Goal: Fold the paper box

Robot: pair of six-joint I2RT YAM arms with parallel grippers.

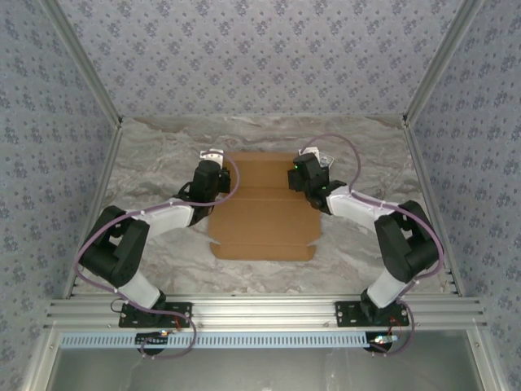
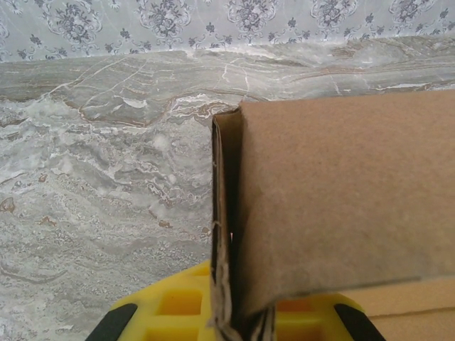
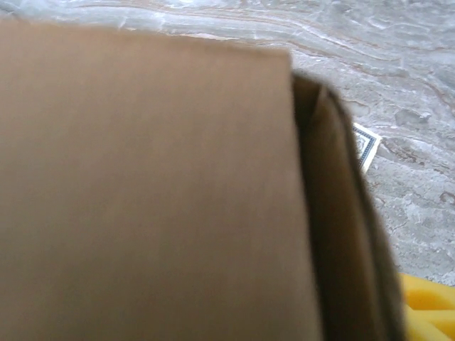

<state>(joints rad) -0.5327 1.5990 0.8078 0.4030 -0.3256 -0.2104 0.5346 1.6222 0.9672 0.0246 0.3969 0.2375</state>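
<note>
Left claw (image 2: 238,323) pinching the paper box (image 1: 264,208) at its raised left wall; right claw (image 1: 307,173) at the far right corner, spread wide | bench (image 1: 155,171): box lies between both claws | risk: right wall, unheld, may spring flat and skew the fold

The paper box (image 1: 264,208) lies flat in the middle of the table (image 1: 155,175), beyond the two arm bases. The left gripper (image 1: 213,157) is at the box's far left corner, where a side wall stands upright between its jaws. The right gripper (image 1: 310,156) is at the far right corner. A small card (image 3: 366,146) lies on the table just to the right of that corner.
</note>
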